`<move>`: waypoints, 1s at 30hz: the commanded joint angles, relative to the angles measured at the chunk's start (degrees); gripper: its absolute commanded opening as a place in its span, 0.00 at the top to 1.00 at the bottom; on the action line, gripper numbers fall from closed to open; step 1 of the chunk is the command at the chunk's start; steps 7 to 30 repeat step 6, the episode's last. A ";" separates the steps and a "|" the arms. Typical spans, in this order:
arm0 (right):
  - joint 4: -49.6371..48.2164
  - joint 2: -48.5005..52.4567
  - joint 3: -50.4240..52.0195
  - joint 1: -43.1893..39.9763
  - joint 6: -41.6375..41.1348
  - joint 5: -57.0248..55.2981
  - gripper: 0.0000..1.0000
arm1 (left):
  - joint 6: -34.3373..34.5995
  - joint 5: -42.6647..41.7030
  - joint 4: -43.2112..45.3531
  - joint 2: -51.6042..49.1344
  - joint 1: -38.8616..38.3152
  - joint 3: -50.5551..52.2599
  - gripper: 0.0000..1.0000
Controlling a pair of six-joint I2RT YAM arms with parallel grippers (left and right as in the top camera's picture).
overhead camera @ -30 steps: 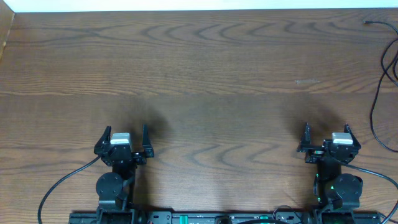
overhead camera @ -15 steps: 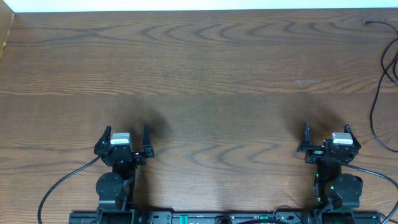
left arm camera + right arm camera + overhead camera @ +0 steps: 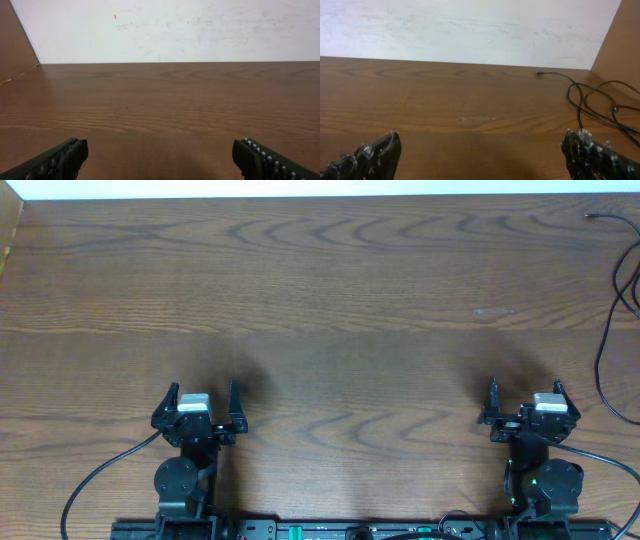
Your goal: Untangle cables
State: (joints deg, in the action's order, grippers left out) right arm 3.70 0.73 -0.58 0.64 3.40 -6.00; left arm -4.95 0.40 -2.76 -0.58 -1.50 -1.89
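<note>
Jaws on both arms are spread wide, and nothing is held in them. The left arm and the right arm are parked at the near edge of the wooden surface. Black cables are seen looped together at the far right edge, well apart from the right jaws.

I look out over a dark brown wood-grain surface, its grain running in long wavy bands from side to side, with a small pale scuff on its right half. Along its far edge stands a white wall, faintly smudged, with a tiny red speck high up towards the left. A brown wooden side panel rises at the far left corner and a second side panel at the far right corner, each meeting the wall.
</note>
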 commanded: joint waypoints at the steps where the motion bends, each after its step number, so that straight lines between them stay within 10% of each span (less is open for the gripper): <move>1: 0.09 -0.42 0.26 -0.33 0.52 0.33 0.01 | -0.98 1.57 -1.18 0.35 0.35 1.66 0.02; 30: 0.09 -0.42 0.26 -0.33 0.52 0.33 0.01 | -0.98 1.60 -1.18 0.35 0.35 1.66 0.02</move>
